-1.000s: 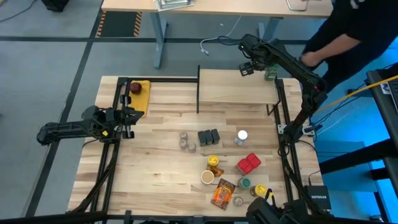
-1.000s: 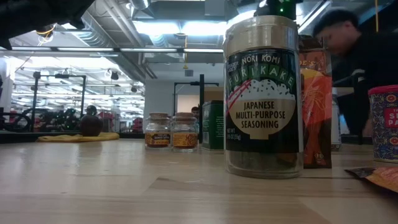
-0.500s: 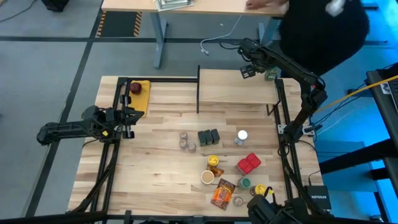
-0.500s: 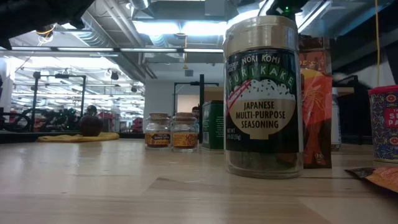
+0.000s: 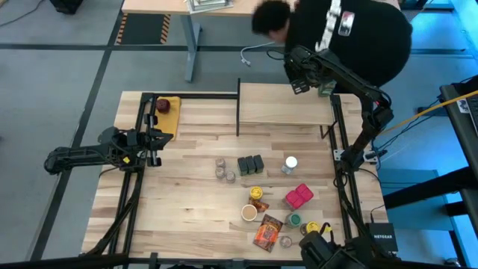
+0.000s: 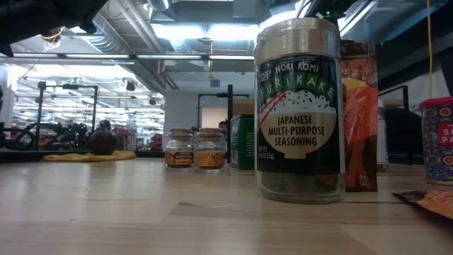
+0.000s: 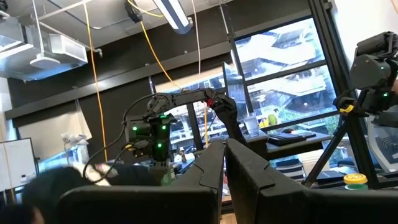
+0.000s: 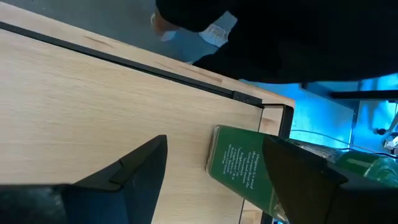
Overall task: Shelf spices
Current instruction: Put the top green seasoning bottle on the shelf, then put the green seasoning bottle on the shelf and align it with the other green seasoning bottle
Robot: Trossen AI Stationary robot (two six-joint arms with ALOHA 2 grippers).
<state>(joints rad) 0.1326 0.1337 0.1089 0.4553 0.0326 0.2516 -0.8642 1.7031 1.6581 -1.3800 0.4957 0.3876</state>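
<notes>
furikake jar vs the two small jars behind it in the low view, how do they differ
The furikake jar stands nearest the camera and alone; the two small jars stand farther back, side by side. The furikake jar has a dark green label and dark contents; the small jars hold orange-brown spice under tan lids. All stand upright on the table.

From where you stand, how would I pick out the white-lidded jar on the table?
Start at the pale shelf at the table's far edge, then look down onto the tabletop in front of its right half. There, just right of the dark tins, stands the white-lidded jar. It is the only lid that is plain white; the jars nearby have tan, yellow or green tops.
</notes>
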